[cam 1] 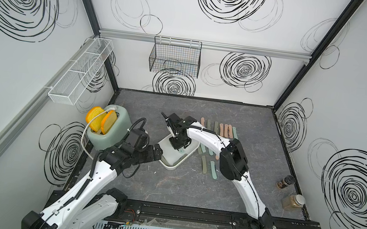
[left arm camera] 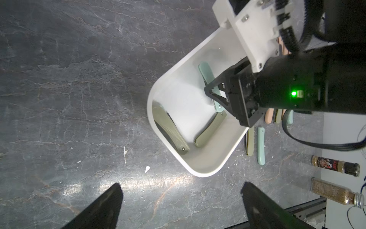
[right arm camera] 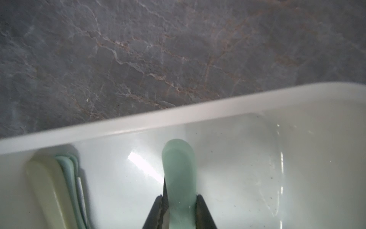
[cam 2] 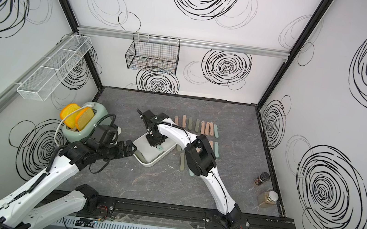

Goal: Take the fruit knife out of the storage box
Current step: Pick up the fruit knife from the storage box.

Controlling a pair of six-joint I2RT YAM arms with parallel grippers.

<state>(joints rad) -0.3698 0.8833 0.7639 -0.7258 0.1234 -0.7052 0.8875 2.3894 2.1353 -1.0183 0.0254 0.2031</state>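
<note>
In both top views the shallow white plastic storage box (cam 1: 176, 167) with rounded corners stands on the grey marbled table (cam 1: 191, 193). The right pincer (cam 1: 178, 146) reaches down into it from above. Its tips are hidden under its own black body, so the grip cannot be read here. The left pincer (cam 1: 157, 152) hangs just beside the box wall, outside it. Beyond the right pincer a row of folded knives (cam 1: 218, 129) lies on the table.

In the left wrist view the left pincer (left arm camera: 181, 184) is released, its two dark fingers (left arm camera: 103, 206) wide apart over bare table. Ahead of it the right pincer (left arm camera: 214, 95) is clenched on the pale green folded fruit knife (left arm camera: 206, 72) with a smooth plastic handle, near its middle, inside the box. Two olive folded knives (left arm camera: 170, 130) lie on the box floor close to this pincer.

In the right wrist view the fruit knife (right arm camera: 179, 168) comes out from between the black fingers (right arm camera: 204, 210). Its rounded end points to the box rim (right arm camera: 178, 116), near it but apart. Whether it touches the floor, I cannot tell.

I judge the knife light and stiff, with the blade folded in. The glossy handle is probably slippery, so it may turn in a narrow grip. A hold across the flat sides near the middle seems best.
</note>
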